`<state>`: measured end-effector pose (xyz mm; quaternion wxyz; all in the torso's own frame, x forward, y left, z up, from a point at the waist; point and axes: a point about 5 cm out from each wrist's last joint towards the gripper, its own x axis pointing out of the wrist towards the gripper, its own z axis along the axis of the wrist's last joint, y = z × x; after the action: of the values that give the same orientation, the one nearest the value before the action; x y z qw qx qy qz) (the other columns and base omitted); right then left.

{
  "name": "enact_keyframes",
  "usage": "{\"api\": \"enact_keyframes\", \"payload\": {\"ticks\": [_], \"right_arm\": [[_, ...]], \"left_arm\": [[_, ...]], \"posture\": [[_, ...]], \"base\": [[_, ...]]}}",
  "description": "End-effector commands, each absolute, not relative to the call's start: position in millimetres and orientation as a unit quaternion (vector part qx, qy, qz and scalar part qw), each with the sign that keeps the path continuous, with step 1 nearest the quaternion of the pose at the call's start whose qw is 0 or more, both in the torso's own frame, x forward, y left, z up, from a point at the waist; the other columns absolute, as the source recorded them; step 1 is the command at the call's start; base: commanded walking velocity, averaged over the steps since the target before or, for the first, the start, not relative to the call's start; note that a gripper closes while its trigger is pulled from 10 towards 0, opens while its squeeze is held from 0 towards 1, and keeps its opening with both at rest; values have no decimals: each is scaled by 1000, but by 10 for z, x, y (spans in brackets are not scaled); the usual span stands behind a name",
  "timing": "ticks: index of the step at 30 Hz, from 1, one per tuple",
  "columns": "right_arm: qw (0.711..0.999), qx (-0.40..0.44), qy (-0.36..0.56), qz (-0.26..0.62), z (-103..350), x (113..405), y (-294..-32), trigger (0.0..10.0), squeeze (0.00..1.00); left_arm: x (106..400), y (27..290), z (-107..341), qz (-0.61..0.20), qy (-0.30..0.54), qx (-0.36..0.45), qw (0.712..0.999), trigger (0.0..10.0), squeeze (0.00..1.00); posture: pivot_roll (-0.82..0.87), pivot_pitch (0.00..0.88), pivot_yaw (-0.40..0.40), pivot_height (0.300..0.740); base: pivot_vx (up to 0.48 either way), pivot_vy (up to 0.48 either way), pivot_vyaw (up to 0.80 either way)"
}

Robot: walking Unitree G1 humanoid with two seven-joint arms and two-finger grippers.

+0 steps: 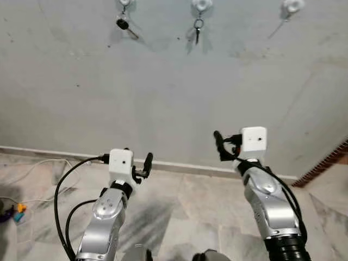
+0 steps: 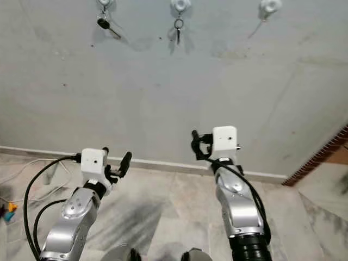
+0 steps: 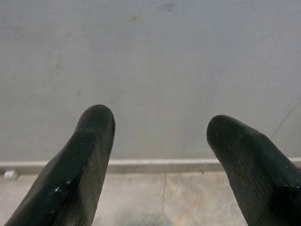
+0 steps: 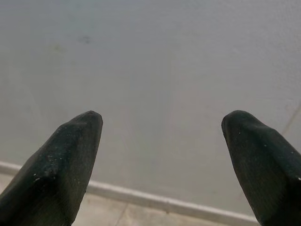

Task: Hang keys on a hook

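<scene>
Left arm: silver, reaching forward from the near edge toward the wall point(image 1: 174, 92), with black cables point(image 1: 62, 196) looping off its outer side.
Left hand point(image 3: 160, 141): raised in front of the wall's lower part, well below the hooks; its two black fingers point(image 3: 89, 146) stand spread apart with nothing between them, only bare wall and the skirting behind the gap.
Right arm: silver, also reaching toward the wall, held higher than the left one.
Right hand point(image 4: 162, 136): in front of the wall, well below the hooks; its fingers point(image 4: 70, 146) are wide apart and empty.
Floor point(image 1: 185, 201): pale marbled tiles running up to the wall; a white cable point(image 1: 32, 168) and some small coloured bits point(image 1: 16, 211) lie on it beside the wall, out past the left arm.
Skirting point(image 1: 179, 166): a light strip along the foot of the wall, behind both hands.
Wall: plain grey, lightly stained.
Hooks: three white ones in a row at the top of the wall.
Left hook point(image 1: 125, 2): carries a key with a black head point(image 1: 124, 24), hanging against the wall.
Middle hook point(image 1: 200, 5): carries a ring with a small dark key point(image 1: 197, 30), hanging straight down.
Right hook point(image 1: 292, 6): what hangs from it, if anything, cannot be made out.
</scene>
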<state>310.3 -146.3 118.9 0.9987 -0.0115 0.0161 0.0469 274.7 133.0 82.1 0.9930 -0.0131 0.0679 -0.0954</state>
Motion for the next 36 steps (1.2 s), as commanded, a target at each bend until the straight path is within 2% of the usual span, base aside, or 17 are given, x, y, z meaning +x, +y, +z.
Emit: {"api": "enact_keyframes", "payload": {"ticks": [1, 36], "right_arm": [[998, -11, 8, 58, 1228, 3104, -1398, 10000, 0], [997, -37, -17, 60, 1343, 3067, -1430, 10000, 0]], "left_arm": [[2737, 1373, 799, -89, 74, -11, 993, 10000, 0], [2818, 1338, 868, -96, 62, -8, 993, 10000, 0]], "posture": [[27, 145, 10, 740], [8, 140, 8, 740]], "base": [[-300, 0, 0], [-291, 0, 0]]}}
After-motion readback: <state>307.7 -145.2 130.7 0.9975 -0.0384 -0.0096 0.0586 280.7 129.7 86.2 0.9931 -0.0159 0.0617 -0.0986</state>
